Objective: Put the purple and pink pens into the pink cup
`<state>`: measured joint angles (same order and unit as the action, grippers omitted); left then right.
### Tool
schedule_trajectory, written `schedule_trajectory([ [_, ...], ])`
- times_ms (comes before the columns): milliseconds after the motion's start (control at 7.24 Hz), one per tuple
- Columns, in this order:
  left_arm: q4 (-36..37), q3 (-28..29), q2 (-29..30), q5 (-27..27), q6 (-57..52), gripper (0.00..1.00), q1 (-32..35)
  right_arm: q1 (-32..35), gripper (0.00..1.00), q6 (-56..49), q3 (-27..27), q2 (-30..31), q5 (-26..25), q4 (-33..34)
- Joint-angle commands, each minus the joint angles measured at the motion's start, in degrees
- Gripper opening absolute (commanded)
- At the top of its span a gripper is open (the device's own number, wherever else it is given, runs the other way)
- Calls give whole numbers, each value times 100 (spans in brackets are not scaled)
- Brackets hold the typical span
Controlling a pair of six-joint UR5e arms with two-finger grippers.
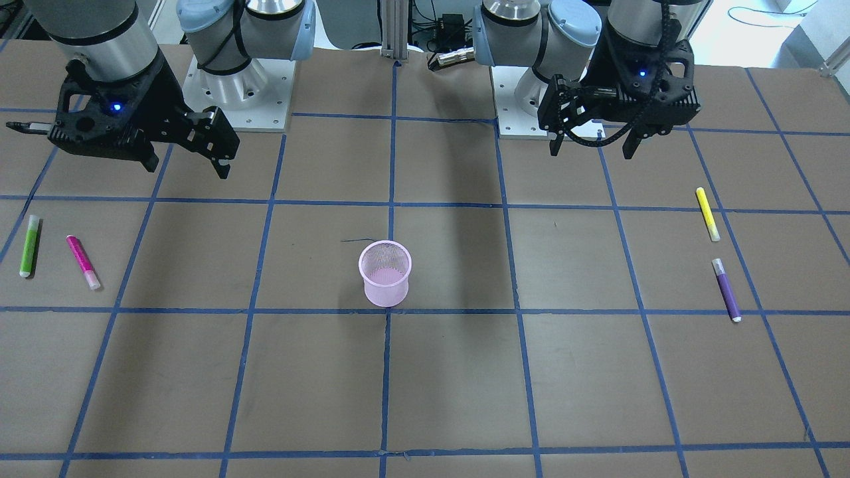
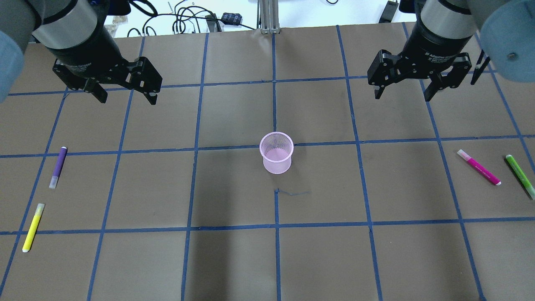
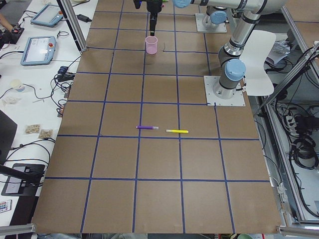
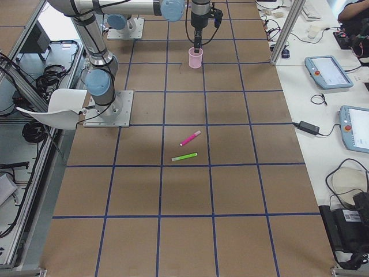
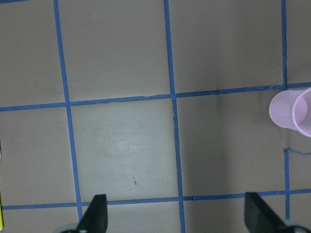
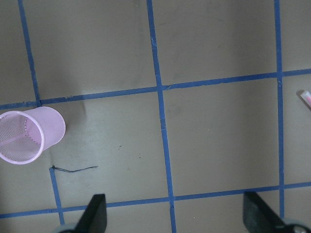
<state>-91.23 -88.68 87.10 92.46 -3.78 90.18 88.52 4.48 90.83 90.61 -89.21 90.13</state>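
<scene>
The pink mesh cup stands upright and empty at the table's middle; it also shows in the front view. The purple pen lies flat on the left side, below my left gripper. That gripper is open, empty and raised well above the table. The pink pen lies flat on the right side, forward and right of my right gripper, which is also open, empty and raised. The left wrist view shows the cup at its right edge. The right wrist view shows the cup at its left.
A yellow pen lies near the purple one at the far left. A green pen lies beside the pink one at the far right. The brown table carries a grid of blue tape. The arm bases stand at the robot's side.
</scene>
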Motion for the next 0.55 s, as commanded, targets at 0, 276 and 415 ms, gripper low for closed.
schedule_trajectory([
  [0,0,0,0,0,0,100,0,-27,100,0,-3,-8,-8,39],
  [276,0,0,-9,0,0,100,0,-45,100,0,-3,-8,-52,22],
  [415,0,-9,-9,0,0,100,0,-45,100,-95,5,-17,-9,13],
])
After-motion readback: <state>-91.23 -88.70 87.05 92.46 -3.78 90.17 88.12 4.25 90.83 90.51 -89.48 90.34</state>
